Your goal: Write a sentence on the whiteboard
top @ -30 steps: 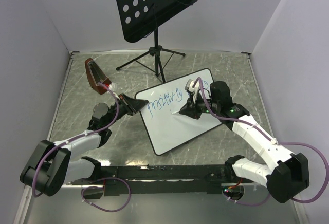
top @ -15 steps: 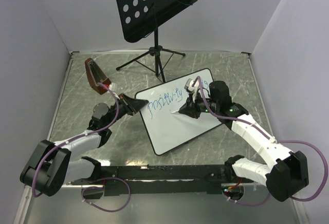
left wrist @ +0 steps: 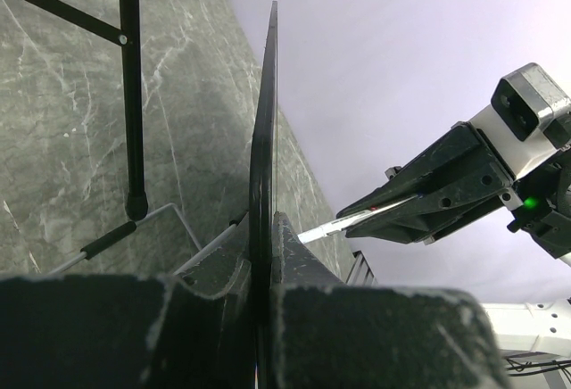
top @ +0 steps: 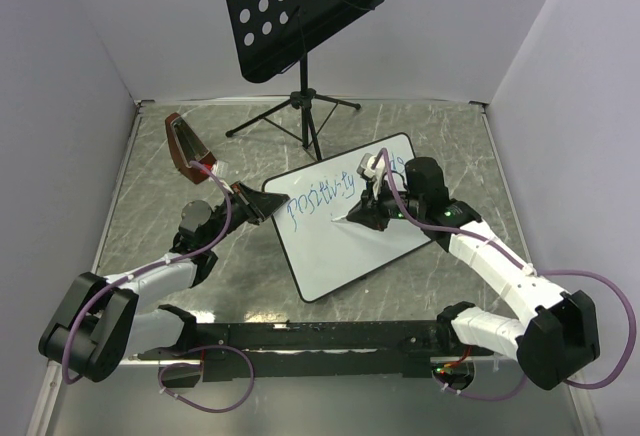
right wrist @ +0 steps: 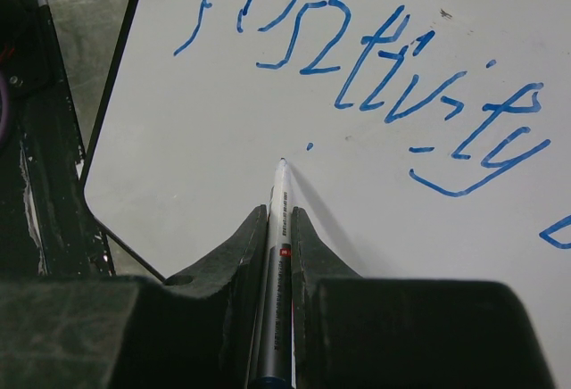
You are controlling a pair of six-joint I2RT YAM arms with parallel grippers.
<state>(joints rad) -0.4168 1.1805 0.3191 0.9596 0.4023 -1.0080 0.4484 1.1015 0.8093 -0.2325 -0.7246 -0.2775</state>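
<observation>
The whiteboard (top: 345, 241) lies tilted on the table, with the sentence's first line, blue "Positivity" (top: 320, 198), across its top. My left gripper (top: 262, 204) is shut on the board's left corner; in the left wrist view the board (left wrist: 265, 130) shows edge-on between the jaws of the left gripper (left wrist: 265, 228). My right gripper (top: 360, 214) is shut on a silver marker (right wrist: 278, 206). The marker's tip rests at the board (right wrist: 178, 139) just below the "Positivity" line (right wrist: 375, 68), beside a small blue dot. A further blue stroke starts at the right edge of the right wrist view.
A black perforated music stand (top: 300, 6) on a tripod (top: 300, 116) stands behind the board; one leg (left wrist: 132, 95) shows in the left wrist view. A red-brown object (top: 185, 148) lies at the far left. Grey walls close in three sides.
My right gripper has shifted slightly left with the marker, below the first line. The left gripper and the board have not moved.
</observation>
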